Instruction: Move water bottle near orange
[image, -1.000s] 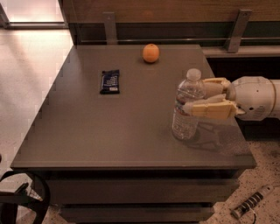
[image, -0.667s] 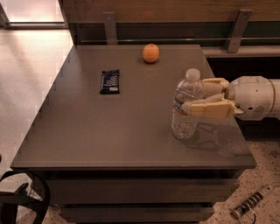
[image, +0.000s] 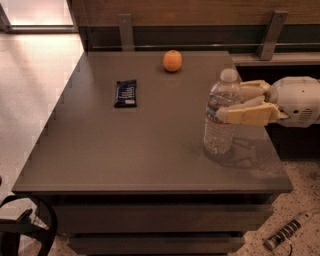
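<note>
The water bottle (image: 219, 125), clear and ribbed with a white cap, is held upright just above the right side of the grey table (image: 125, 160). My gripper (image: 228, 103) reaches in from the right and is shut on the bottle at its label band, one finger in front and one behind. The orange (image: 172, 60) rests near the table's far edge, well behind and to the left of the bottle.
A dark blue snack bar (image: 125, 93) lies flat on the left half of the table. A wall rail with metal posts (image: 126, 31) runs behind the far edge. A power strip (image: 287, 232) lies on the floor at lower right.
</note>
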